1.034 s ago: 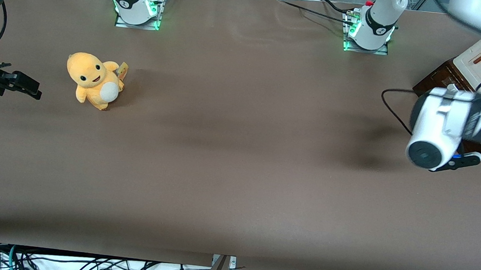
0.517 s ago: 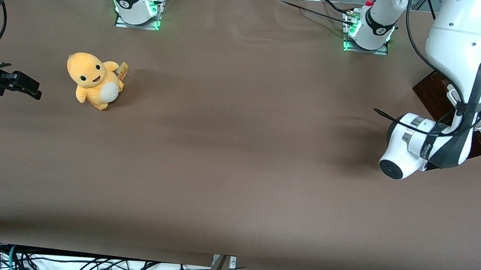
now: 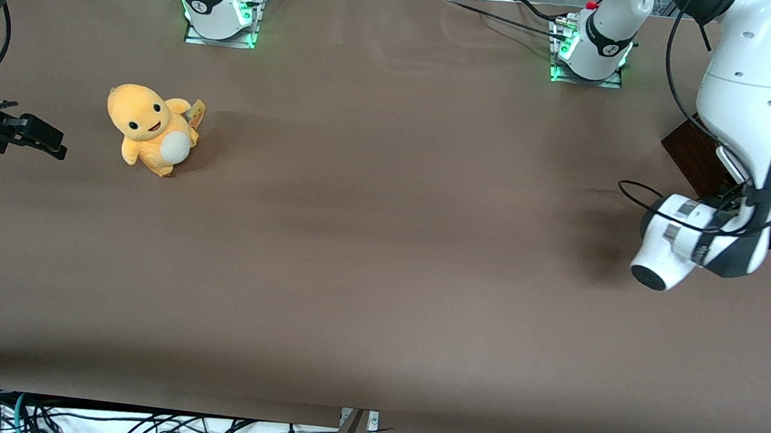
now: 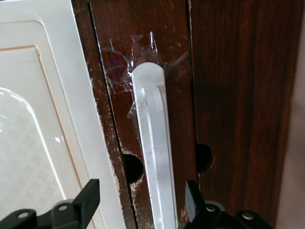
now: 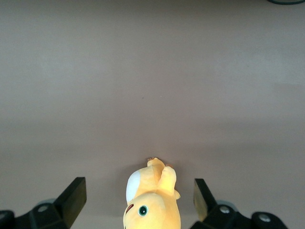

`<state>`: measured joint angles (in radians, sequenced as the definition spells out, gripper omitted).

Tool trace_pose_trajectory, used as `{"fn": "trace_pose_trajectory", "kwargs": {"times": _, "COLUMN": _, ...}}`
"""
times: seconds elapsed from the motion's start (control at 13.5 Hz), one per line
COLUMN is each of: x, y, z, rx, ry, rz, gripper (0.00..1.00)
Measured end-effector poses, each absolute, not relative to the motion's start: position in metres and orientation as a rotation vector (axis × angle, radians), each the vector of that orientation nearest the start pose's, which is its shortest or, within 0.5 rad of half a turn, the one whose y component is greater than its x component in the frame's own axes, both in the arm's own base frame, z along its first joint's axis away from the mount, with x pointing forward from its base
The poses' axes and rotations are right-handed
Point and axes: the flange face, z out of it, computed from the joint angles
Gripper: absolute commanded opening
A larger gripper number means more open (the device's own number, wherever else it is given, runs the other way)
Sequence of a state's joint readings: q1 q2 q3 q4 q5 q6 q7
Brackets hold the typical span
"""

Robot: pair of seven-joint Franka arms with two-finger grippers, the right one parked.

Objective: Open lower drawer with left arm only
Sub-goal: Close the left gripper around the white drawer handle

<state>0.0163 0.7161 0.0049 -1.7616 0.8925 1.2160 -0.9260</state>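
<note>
1. Straddling the handle [image 4: 155,157]: gripper [image 4: 141,202] sits at the drawer front, jaws wide open, one finger on each side of the silver bar, holding nothing yet.
2. Best move, by my read: go a bit deeper, keep the bar centred, close fully, then pull straight out along the drawer's slide; an angled pull risks slipping off.
3. Lower drawer [image 4: 157,57] looks shut, dark wood, just beside the cream panel [image 4: 43,119].
4. Front view: drawer unit [image 3: 701,157] at 3 o'clock of the table, mostly covered by the left arm [image 3: 744,101]; gripper hidden there.
5. Handle's near end is cut off; tape clouds its other end.

Glossy dark wood lower drawer [image 4: 238,95] — brushed silver metal handle [image 4: 155,157]
</note>
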Motion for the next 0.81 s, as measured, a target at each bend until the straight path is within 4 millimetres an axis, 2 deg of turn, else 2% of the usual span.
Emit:
{"fn": "trace_pose_trajectory", "kwargs": {"times": 0.22, "x": 0.512, "y": 0.105, "z": 0.157, "rx": -1.55, "ry": -0.487, "rz": 0.642, "gripper": 0.56}}
{"fn": "trace_pose_trajectory", "kwargs": {"times": 0.3, "x": 0.508, "y": 0.104, "z": 0.153, "rx": -1.539, "ry": -0.488, "rz": 0.634, "gripper": 0.53}}
{"fn": "trace_pose_trajectory", "kwargs": {"times": 0.81, "x": 0.506, "y": 0.111, "z": 0.152, "rx": -1.51, "ry": -0.495, "rz": 0.603, "gripper": 0.51}}
